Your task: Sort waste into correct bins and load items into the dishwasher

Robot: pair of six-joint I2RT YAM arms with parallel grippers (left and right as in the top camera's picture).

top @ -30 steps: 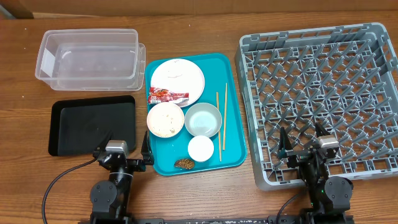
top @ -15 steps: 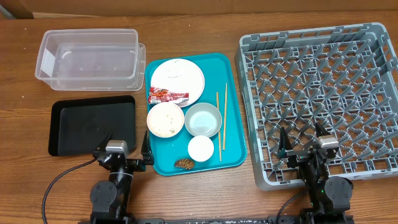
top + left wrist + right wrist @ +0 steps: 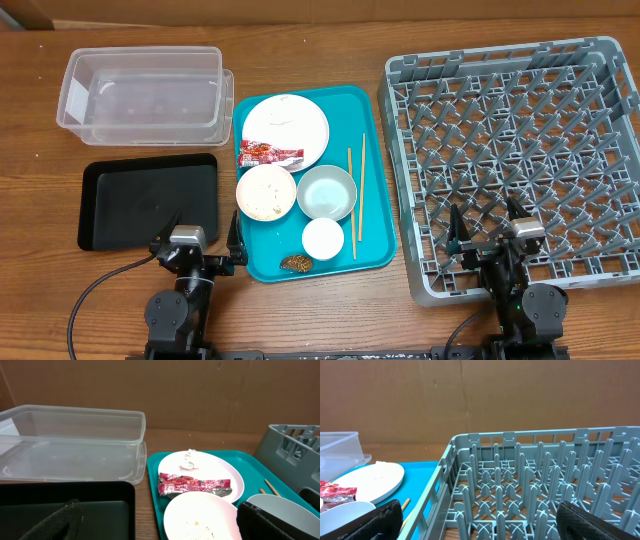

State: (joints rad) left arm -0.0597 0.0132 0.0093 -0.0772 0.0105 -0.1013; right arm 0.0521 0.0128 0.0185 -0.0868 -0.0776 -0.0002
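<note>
Wrapper (image 3: 195,485), red-and-white, lies flat, seemingly overlapping plate (image 3: 220,469) rim.

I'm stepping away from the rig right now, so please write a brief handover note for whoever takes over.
Left claw and right claw: both open, empty.
On the teal serving tray: white round plate bearing the crumpled white tissue, red-and-white snack wrapper at its rim, white bowl with rice scraps, pale grey bowl, small white cup, brown food lump, two wooden chopsticks.
Clear plastic tub, black rectangular tray and grey plastic dish rack hold nothing.
Done: nothing.
Left: all waste into the bins, all dishes and chopsticks into the rack.
</note>
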